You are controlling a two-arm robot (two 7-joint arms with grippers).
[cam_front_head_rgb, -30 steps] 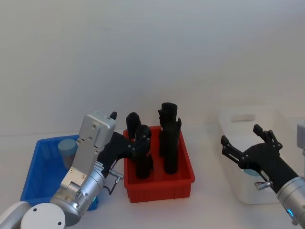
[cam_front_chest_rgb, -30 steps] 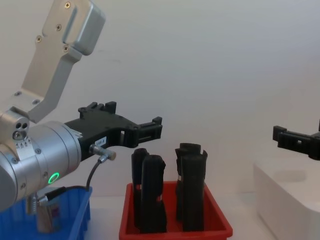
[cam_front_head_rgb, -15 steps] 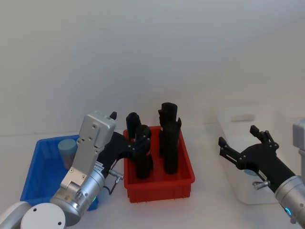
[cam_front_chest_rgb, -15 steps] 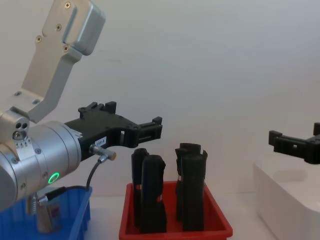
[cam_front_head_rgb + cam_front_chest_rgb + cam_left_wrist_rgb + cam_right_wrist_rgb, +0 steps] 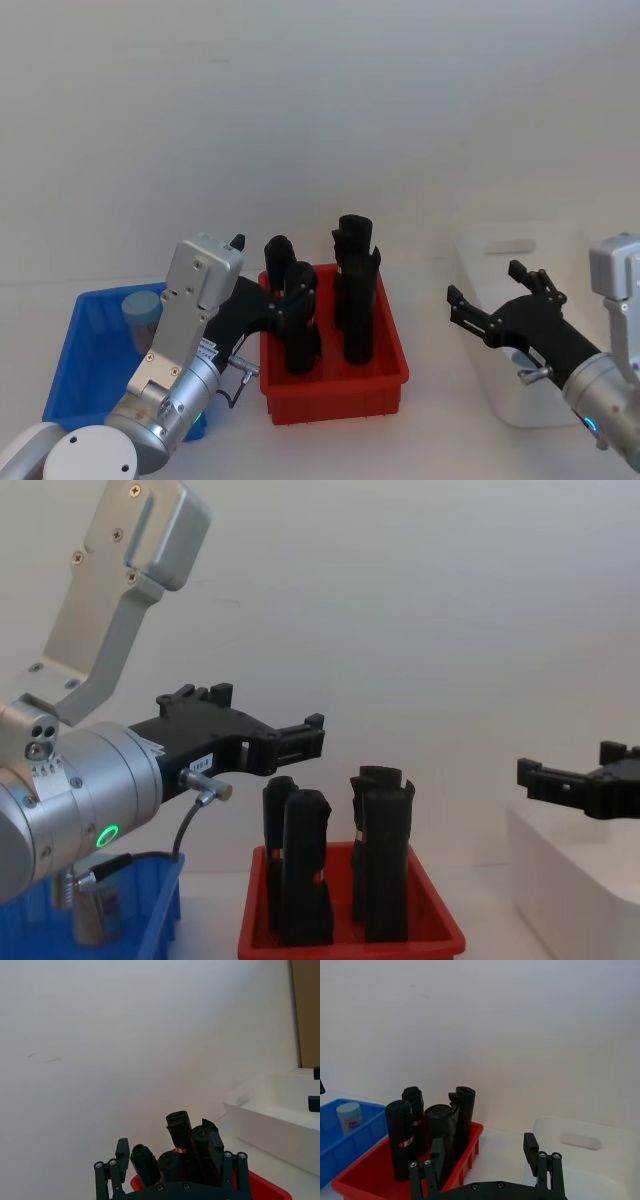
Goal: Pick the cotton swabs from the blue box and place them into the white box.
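Observation:
One cotton swab tub with a pale lid stands in the back of the blue box at the far left; the right wrist view shows the tub in the blue box too. The white box stands at the right. My left gripper hangs open and empty at the left part of the red bin, level with the black pieces' tops. My right gripper is open and empty, held in the air over the white box's left edge.
A red bin in the middle holds several tall black upright pieces, between the two boxes. A plain white wall closes the back. Bare tabletop lies between the red bin and the white box.
My right gripper has drifted left, from above the white box toward its left edge and the red bin, staying open. The left arm has not moved.

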